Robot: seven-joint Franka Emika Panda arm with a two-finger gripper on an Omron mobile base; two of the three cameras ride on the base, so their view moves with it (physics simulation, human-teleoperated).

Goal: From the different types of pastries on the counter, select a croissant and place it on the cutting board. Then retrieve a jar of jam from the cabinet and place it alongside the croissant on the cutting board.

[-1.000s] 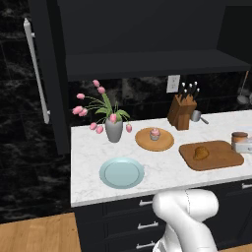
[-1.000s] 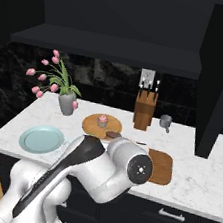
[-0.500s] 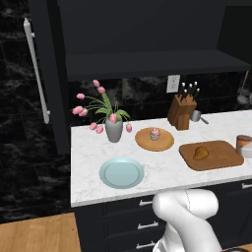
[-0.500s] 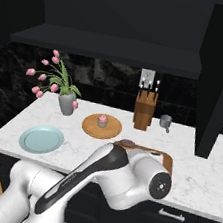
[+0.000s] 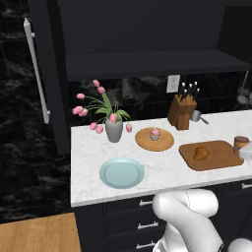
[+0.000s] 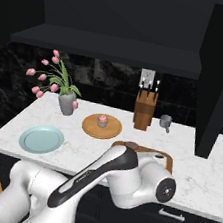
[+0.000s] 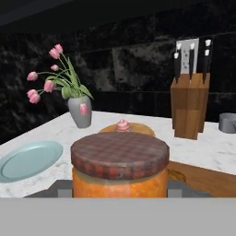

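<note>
Fingers clamped on the jar of jam [image 7: 120,166]
Jar fills lower centre; croissant [image 5: 201,153] on cutting board [image 5: 221,157], right of frame

We are seeing a jar of jam [image 7: 119,177] glowing orange under a brown-red plaid lid, a brown cutting board [image 5: 216,156] bearing a golden-brown croissant [image 5: 200,153], a pink-frosted cupcake [image 5: 155,133], a light blue plate [image 5: 121,173], and a white marbled counter [image 5: 88,147].

jar of jam [image 5: 241,143] carried lower, nearer the cutting board [image 5: 219,158]
</note>
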